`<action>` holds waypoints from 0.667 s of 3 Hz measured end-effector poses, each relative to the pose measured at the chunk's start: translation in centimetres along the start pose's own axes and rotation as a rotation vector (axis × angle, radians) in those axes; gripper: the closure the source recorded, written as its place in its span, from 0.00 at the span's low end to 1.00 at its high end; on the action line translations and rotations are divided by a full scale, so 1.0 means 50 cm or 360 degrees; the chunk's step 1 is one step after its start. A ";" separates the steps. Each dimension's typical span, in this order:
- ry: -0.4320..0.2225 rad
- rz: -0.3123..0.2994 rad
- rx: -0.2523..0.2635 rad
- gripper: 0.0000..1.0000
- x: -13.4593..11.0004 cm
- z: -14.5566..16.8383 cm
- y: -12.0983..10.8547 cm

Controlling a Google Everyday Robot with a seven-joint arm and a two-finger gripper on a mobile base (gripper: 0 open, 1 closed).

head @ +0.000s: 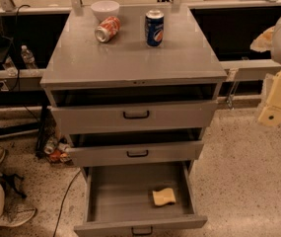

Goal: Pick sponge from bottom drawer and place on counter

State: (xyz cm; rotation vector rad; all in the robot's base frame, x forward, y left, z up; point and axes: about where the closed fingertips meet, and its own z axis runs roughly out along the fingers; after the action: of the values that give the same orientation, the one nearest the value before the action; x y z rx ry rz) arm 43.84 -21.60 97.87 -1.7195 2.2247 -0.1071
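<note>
We see the sponge (164, 197) lying in the open bottom drawer (120, 196), well below the gripper (276, 105) at right, its state unclear.

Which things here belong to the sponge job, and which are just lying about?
Part of the job: sponge, lying in the open bottom drawer; counter; gripper, at the right edge of view, away from the cabinet.

Just lying about: white bowl, orange can on its side, upright blue can, all on the counter; bottle at left.
</note>
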 end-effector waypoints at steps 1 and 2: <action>-0.0001 0.0000 0.0000 0.00 0.000 0.000 0.000; -0.0103 0.0030 -0.0056 0.00 0.017 0.071 0.026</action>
State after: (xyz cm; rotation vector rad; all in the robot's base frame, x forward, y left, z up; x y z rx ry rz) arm 43.49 -21.56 94.00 -1.6949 2.2079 -0.0080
